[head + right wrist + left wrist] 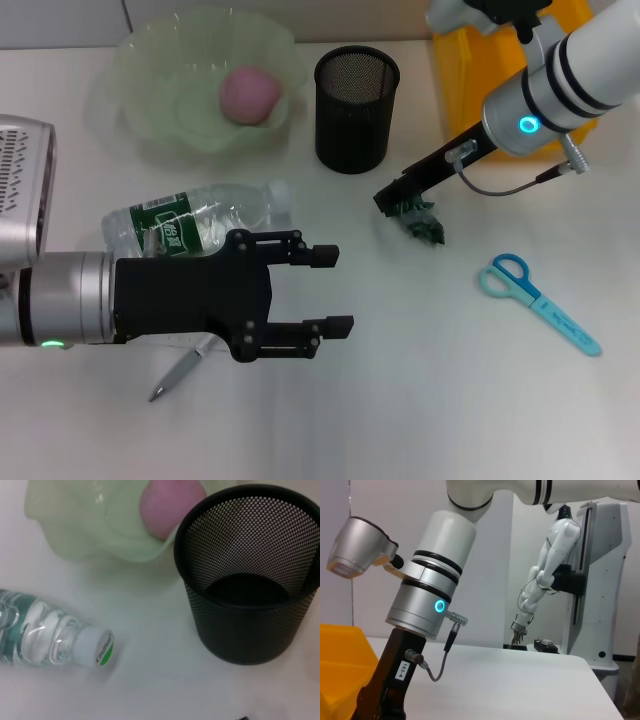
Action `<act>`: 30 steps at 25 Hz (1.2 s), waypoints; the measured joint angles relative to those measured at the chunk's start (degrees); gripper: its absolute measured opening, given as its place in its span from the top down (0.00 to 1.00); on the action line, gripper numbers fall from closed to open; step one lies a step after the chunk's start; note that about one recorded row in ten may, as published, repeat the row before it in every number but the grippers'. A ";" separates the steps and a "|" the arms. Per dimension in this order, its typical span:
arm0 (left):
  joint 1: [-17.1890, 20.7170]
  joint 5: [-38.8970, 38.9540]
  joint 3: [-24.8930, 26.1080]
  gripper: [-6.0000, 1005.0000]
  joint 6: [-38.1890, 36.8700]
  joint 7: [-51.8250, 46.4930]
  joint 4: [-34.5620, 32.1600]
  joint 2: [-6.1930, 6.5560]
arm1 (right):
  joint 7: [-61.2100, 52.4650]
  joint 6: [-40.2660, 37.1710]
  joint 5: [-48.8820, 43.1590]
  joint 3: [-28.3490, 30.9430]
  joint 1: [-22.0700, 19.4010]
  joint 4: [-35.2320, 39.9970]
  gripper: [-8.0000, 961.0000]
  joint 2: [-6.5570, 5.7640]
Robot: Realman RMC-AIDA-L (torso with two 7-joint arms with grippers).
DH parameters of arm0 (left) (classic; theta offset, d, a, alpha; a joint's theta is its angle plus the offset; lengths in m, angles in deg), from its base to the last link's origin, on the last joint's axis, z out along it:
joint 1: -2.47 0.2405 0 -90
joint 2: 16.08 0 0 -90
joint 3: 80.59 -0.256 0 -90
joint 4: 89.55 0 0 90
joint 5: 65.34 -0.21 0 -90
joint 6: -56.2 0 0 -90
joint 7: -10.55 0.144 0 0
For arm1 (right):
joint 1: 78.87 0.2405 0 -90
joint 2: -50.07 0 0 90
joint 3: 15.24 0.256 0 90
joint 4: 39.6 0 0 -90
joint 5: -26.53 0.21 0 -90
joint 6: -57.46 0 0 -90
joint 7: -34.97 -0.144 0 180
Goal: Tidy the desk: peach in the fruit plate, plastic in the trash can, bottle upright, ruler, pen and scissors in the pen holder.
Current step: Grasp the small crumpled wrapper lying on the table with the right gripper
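Note:
A pink peach (250,94) lies in the pale green fruit plate (150,110) at the back left. The clear bottle (200,222) lies on its side with its white cap (96,648) toward the black mesh pen holder (357,110). My left gripper (342,290) hovers open just in front of the bottle, holding nothing. A silver pen (178,376) pokes out from under it. My right gripper (390,202) has its tip at a crumpled green plastic (425,226). Blue scissors (540,302) lie at the right. The yellow trash can (470,90) stands at the back right. The ruler is out of view.
The pen holder (250,595) is empty inside. The right arm (432,590) reaches down beside the yellow bin (340,665). Another robot arm (545,575) stands far beyond the table's edge.

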 joint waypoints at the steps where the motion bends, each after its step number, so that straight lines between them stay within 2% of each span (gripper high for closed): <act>1: 0.00 0.00 0.00 0.30 0.00 0.00 0.00 0.00 | 0.00 0.00 0.00 0.00 0.00 0.00 0.15 0.00; 30: -0.81 0.00 -0.27 0.30 1.61 0.00 0.30 0.01 | -0.18 1.93 0.01 -1.91 1.84 -3.49 0.19 -0.05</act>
